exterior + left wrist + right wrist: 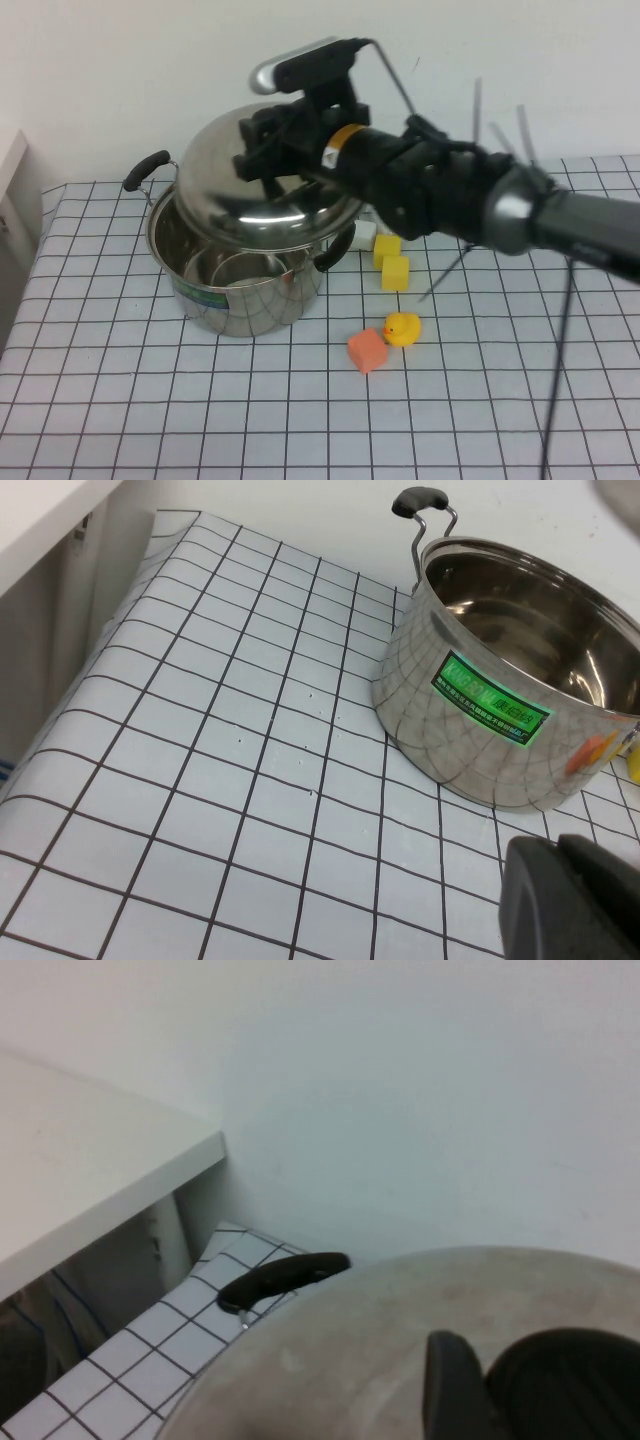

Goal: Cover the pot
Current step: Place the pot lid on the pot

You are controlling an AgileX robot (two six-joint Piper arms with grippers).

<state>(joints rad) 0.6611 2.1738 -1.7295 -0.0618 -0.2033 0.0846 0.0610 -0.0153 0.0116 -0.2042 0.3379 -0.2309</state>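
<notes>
Right end effector (268, 160) grips the lid (262, 195) tilted, directly above the pot (240, 285); left end effector (575, 900), aperture indeterminate, parked nearby.

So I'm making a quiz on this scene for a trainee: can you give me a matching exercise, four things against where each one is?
Things:
1. lid
2. rubber duck
3. orange cube
4. right gripper

Places:
A. on the cloth, just left of the duck
B. tilted over the pot, back edge raised
C. on top of the lid, at its centre
D. on the cloth, in front of the two yellow blocks

Pairs: 1-B, 2-D, 3-A, 4-C

The left gripper is only partly seen, low beside the pot in the left wrist view.
</notes>
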